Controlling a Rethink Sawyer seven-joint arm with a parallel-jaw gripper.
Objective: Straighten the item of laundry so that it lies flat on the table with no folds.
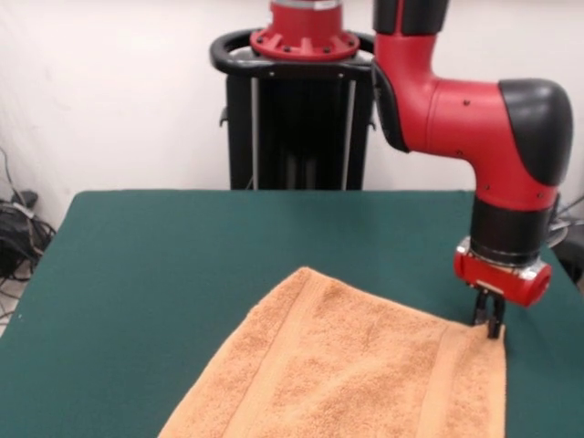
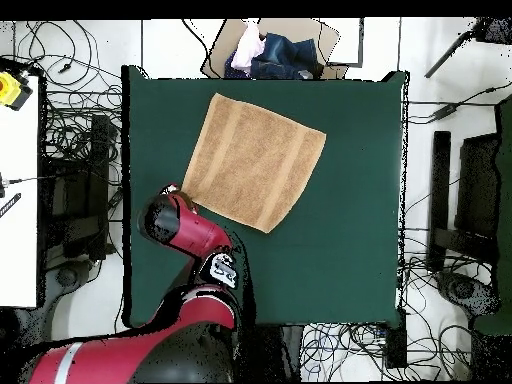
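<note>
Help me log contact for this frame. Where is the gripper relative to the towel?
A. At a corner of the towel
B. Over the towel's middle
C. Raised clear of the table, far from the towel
A: the gripper reaches down to a corner of the towel.
</note>
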